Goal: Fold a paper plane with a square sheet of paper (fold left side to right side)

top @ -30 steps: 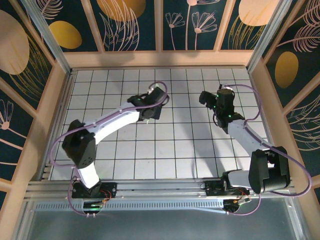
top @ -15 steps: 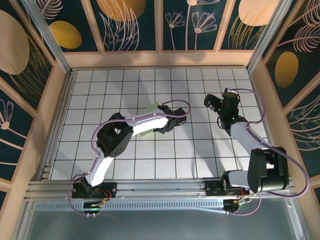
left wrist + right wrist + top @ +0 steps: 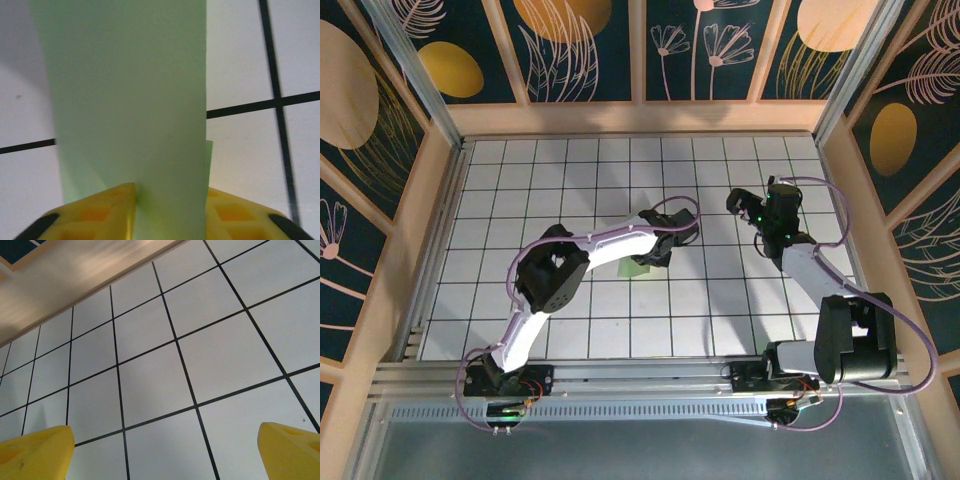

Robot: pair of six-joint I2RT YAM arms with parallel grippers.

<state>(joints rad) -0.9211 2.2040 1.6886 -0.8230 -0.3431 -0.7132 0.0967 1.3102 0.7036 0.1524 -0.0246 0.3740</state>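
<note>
1. The left tool (image 3: pixel 170 200) has its yellow fingers (image 3: pixel 95 217) partly apart, not pressed together.
2. The square sheet of paper (image 3: pixel 130 100), pale green, sits in the gap between those fingers. I cannot tell whether the fingers actually touch it.
3. In the left wrist view the paper runs straight ahead of the left tool, from the fingertips up to the top edge.
4. A faint diagonal crease shows low on the paper, near the tool's left finger. A thin sliver of a second layer peeks out just beside the right finger.
5. In the top view a small green patch of the paper (image 3: pixel 636 268) lies on the table (image 3: pixel 570 180). It is just on the near side of the left tool and partly covered by the left arm (image 3: pixel 600 240).
6. The right tool (image 3: pixel 162 452) has its fingers wide apart, one at each lower corner of the right wrist view.
7. Ahead of the right tool are white tiles with black grid lines (image 3: pixel 172 335), then the wooden wall (image 3: pixel 75 270).
8. In the top view the right tool (image 3: pixel 736 200) is well apart from the paper, which lies off to its left.
</note>
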